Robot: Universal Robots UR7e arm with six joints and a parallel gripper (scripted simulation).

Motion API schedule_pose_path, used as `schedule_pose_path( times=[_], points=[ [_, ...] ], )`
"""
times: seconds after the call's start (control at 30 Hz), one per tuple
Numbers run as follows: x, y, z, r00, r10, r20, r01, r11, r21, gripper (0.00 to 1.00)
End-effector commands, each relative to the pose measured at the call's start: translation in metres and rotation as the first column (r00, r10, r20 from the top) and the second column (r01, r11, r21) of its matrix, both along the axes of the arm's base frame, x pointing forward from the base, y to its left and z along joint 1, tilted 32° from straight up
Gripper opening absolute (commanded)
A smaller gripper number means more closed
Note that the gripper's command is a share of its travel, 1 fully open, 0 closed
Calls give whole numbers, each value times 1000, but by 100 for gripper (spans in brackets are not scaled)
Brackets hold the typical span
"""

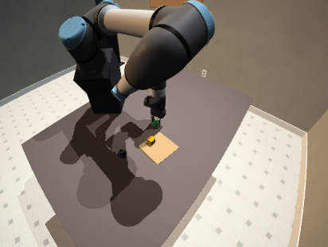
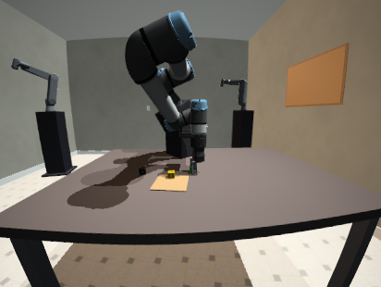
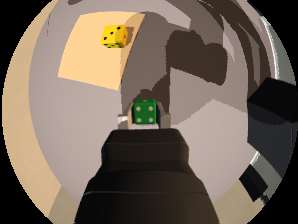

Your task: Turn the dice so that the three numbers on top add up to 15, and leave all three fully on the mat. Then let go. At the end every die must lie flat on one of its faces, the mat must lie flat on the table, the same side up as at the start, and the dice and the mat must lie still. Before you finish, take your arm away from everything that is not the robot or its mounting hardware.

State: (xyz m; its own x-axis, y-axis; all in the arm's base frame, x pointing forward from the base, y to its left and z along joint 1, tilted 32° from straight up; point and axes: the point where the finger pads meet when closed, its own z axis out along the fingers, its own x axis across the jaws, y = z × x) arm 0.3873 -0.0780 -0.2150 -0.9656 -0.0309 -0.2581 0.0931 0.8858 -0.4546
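Note:
My gripper (image 1: 155, 122) (image 2: 193, 168) (image 3: 144, 108) points straight down and its two fingers press on the sides of the green die (image 1: 154, 125) (image 3: 145, 111). That die sits low at the table, just beyond the back corner of the tan mat (image 1: 164, 153) (image 2: 168, 184) (image 3: 82, 62). A yellow die (image 1: 150, 140) (image 2: 170, 174) (image 3: 113, 36) lies flat on the mat near its back-left edge. A black die (image 1: 122, 153) (image 2: 141, 171) lies on the table to the left of the mat, in the arm's shadow. It is not in the wrist view.
The dark table (image 1: 207, 115) (image 2: 277, 194) carries only the mat and the dice. The arm's black base (image 1: 99, 92) stands at the back left. Two small robot arms on black pedestals (image 2: 53, 139) (image 2: 241, 125) stand on the floor beyond the table.

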Motion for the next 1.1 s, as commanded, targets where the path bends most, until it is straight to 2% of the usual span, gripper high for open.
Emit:
schedule_pose_path(
  times=[0.0,0.7,0.87,1.07],
  points=[
    [0,0,0,1000,0,1,0,1000,0,57],
    [0,1,2,1000,0,1,0,1000,0,57],
    [-3,6,11,1000,0,1,0,1000,0,57],
    [-9,17,31,1000,0,1,0,1000,0,57]
  ],
)
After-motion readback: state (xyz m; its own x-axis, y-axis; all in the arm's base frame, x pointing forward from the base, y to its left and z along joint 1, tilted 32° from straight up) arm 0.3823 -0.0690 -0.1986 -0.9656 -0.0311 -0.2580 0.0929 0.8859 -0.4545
